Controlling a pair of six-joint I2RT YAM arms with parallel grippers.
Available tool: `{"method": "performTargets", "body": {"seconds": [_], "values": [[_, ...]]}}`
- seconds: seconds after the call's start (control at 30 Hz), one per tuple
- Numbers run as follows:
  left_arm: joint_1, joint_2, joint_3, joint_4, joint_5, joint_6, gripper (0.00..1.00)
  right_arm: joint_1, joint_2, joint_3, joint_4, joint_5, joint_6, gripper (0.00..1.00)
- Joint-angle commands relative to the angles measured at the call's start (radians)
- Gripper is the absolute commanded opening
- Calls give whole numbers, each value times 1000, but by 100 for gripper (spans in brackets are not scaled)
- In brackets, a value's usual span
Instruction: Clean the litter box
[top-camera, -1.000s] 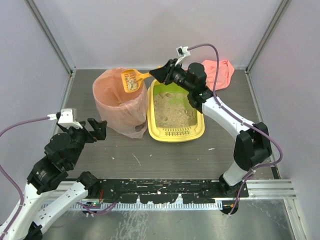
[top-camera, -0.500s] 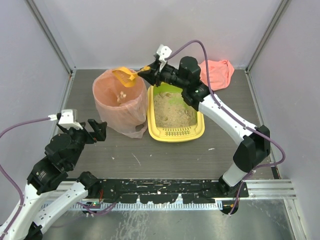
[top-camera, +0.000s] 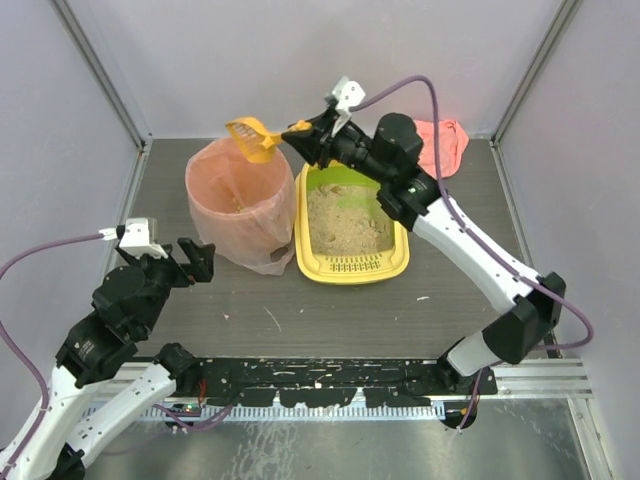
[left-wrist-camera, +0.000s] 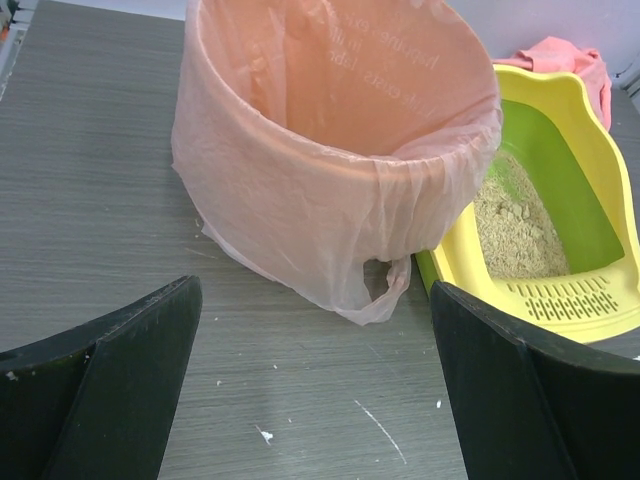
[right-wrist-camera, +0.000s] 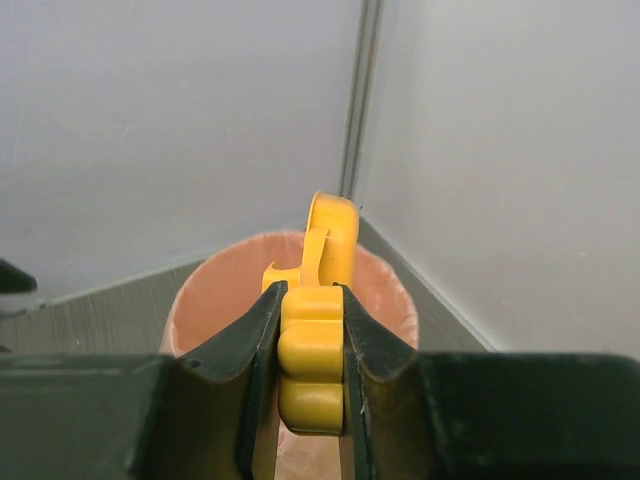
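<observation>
The right end effector (top-camera: 302, 131) is clamped on the handle of a yellow scoop (top-camera: 250, 136), its two dark fingers pressed flat against either side of the grip in the right wrist view. The arm reaches across the far end of the bench (top-camera: 330, 310) and holds the scoop in the air over the back rim of a round bin (top-camera: 235, 205) lined with a pink bag (left-wrist-camera: 300, 220). The scoop head is tipped on edge; it looks empty.

The litter box (top-camera: 352, 265) sits on the bench just to the right of the bin, its yellow rim apparently touching the bag's loose plastic. Its slotted end faces the arm bases, beige litter (top-camera: 345, 222) covers its floor, and the green inner wall shows at the far end. A crumpled pink cloth (top-camera: 447, 140) lies behind it, near the right back corner.

The left end effector (left-wrist-camera: 315, 385) hovers high over the bench with its jaws spread wide and nothing between them, pointed at the bin from the near left.
</observation>
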Motion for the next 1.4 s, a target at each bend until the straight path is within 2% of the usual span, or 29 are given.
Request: {"method": "performTargets", "body": {"seconds": [0.0,0.2,0.4,0.6,0.73,1.07,1.23,1.37], "values": [[6,34,38,40,7,21,98,-1,-178,7,51,204,148,1],[5,97,58,58,22,32,98,-2,-339,-54,-195,519,163,1],[6,149,74,60,38,51,98,-3,-365,-15,-567,760,166,1],[5,162,75,73,53,63,98,-45,-277,27,-765,804,207,1],[5,167,82,64,59,64,98,-104,-167,51,-757,743,249,1],[5,176,82,50,58,57,98,-310,24,-14,-508,503,458,1],[5,190,83,46,53,57,98,-372,116,-19,-437,409,558,1],[5,197,85,46,47,60,98,-384,183,4,-427,386,578,1]]}}
